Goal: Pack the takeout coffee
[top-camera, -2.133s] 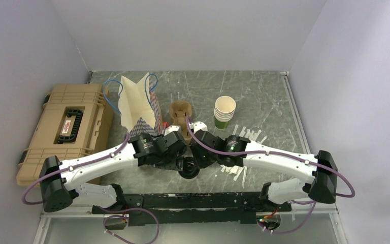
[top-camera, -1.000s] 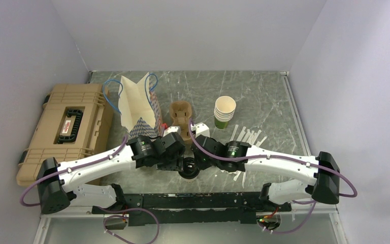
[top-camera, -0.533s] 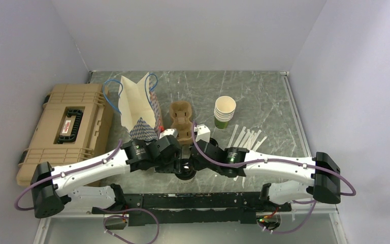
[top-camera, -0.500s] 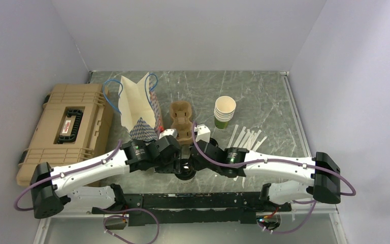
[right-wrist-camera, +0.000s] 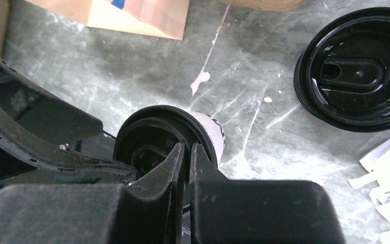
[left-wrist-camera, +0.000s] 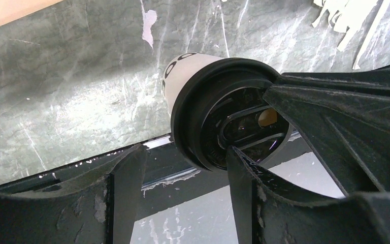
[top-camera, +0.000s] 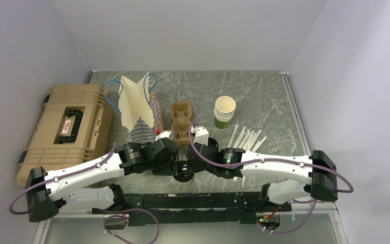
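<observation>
The takeout coffee (left-wrist-camera: 218, 114), a pale cup with a black lid, stands at the table's near edge between both wrists (top-camera: 184, 172). In the left wrist view my left gripper (left-wrist-camera: 185, 150) is open above it. Its right finger (left-wrist-camera: 246, 188) overlaps the lid's edge and its left finger (left-wrist-camera: 127, 188) stands clear of the cup. My right gripper (right-wrist-camera: 187, 150) is shut, its tips against the top of the lid (right-wrist-camera: 147, 134), with the lid's rim between them. From above, the left gripper (top-camera: 174, 165) and right gripper (top-camera: 195, 161) meet over the cup and hide most of it.
A paper bag (top-camera: 137, 104) stands open at the back left, a brown cup carrier (top-camera: 181, 119) beside it. A stack of lidless cups (top-camera: 224, 112) and white sticks (top-camera: 246, 137) lie to the right. Loose black lids (right-wrist-camera: 355, 84) sit nearby. A tan case (top-camera: 66, 129) fills the left.
Both wrists have drawn back toward the near edge and lower over the cup, uncovering more of the carrier. Both grippers' openings have narrowed.
</observation>
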